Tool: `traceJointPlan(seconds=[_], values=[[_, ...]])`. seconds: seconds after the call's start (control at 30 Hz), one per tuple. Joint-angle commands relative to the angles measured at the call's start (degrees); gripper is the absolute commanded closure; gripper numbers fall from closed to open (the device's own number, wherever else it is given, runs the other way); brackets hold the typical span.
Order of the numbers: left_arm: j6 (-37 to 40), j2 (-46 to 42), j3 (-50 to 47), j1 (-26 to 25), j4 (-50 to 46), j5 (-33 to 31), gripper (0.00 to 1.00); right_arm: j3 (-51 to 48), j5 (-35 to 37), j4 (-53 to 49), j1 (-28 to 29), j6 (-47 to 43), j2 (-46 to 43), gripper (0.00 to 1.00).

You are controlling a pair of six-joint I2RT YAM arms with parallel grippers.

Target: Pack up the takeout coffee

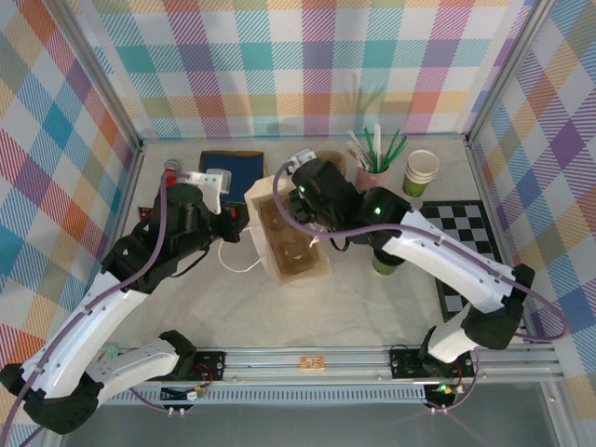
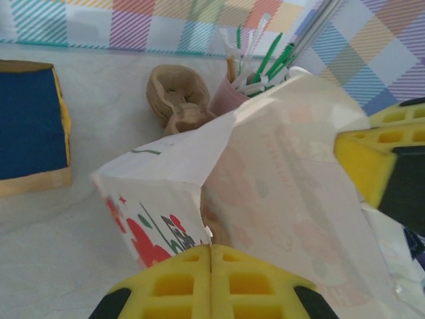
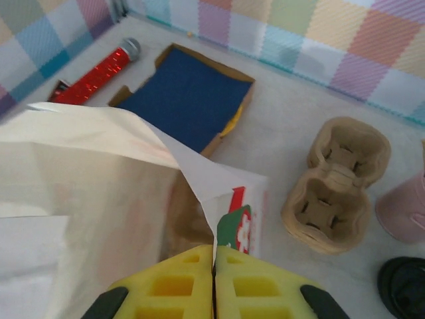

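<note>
The white paper bag (image 1: 318, 270) stands open mid-table, and a brown carrier (image 1: 287, 237) shows inside its mouth. My left gripper (image 2: 211, 249) is shut on the bag's left rim (image 2: 166, 173). My right gripper (image 3: 214, 249) is shut on the opposite rim (image 3: 219, 186), by a red-and-green print. In the left wrist view, a yellow finger (image 2: 372, 159) of the right gripper pinches the bag's far side. The takeout coffee (image 1: 386, 265), a green cup, stands right of the bag, mostly hidden under my right arm. Its black lid (image 3: 402, 286) peeks in at the right wrist view's corner.
A second brown cup carrier (image 3: 335, 186) lies on the table beside the bag, near a pink cup of straws (image 1: 374, 169). A tray of blue napkins (image 1: 231, 168) and a red tube (image 3: 93, 73) sit at the back left. Stacked cups (image 1: 421, 172) and a chequered mat (image 1: 470, 233) are at right.
</note>
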Motion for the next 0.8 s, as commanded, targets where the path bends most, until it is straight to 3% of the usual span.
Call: traceJointPlan(seconds=[0.0, 0.23, 0.77], values=[[-3.5, 2.0, 5.4, -0.5, -5.7, -2.5, 1.0, 3.3, -4.6, -8.6, -1.8, 3.0, 1.9, 0.92], [-6.9, 5.6, 12.2, -0.4, -12.9, -2.9, 1.0, 7.7, -11.2, -13.6, -3.2, 5.1, 3.6, 0.92], [-12.5, 7.6, 6.1, 2.8, -9.1, 3.3, 1.0, 11.1, -15.2, -19.8, -7.2, 5.6, 7.4, 0.95]])
